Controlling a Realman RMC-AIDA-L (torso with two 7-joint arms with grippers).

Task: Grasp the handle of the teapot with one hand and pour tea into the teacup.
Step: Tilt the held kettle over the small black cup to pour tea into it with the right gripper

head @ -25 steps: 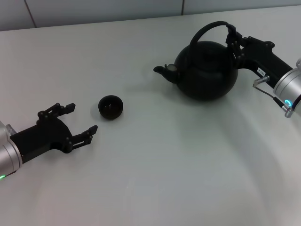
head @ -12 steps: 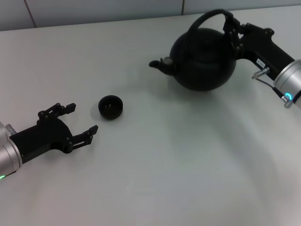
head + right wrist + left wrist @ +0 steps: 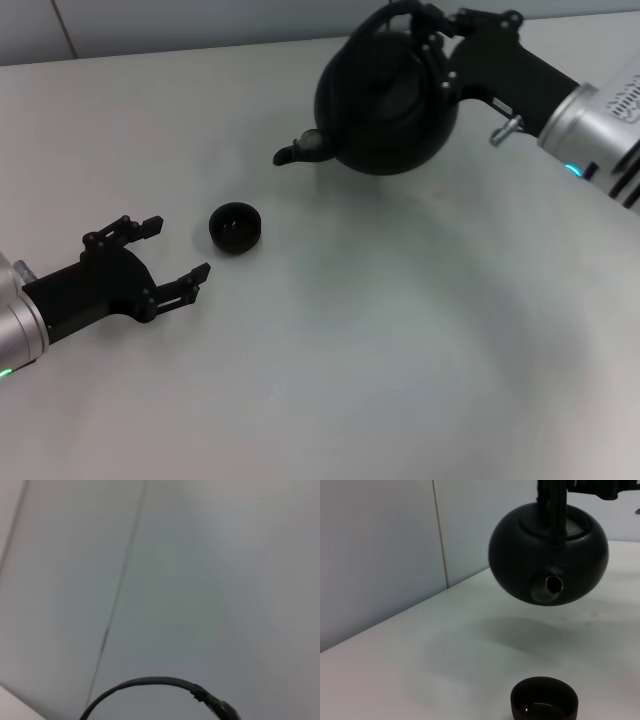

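The round matte-black teapot [image 3: 385, 105] hangs in the air above the table at the back, its spout [image 3: 298, 151] pointing left toward the teacup. My right gripper [image 3: 432, 48] is shut on its arched handle [image 3: 385, 16]. The left wrist view shows the teapot [image 3: 550, 555] lifted clear of the table, spout facing the camera; the right wrist view shows only the handle's arc [image 3: 150, 687]. The tiny dark teacup [image 3: 235, 226] stands on the table, left of and nearer than the spout, also in the left wrist view [image 3: 545, 700]. My left gripper [image 3: 170, 255] rests open just left of the teacup.
The white table [image 3: 380, 340] spreads under everything. A grey tiled wall [image 3: 200, 20] runs along its far edge. The teapot's shadow lies on the table below and right of the pot.
My right gripper has lifted the teapot off the table and carried it left toward the teacup. The left arm and teacup have not moved.
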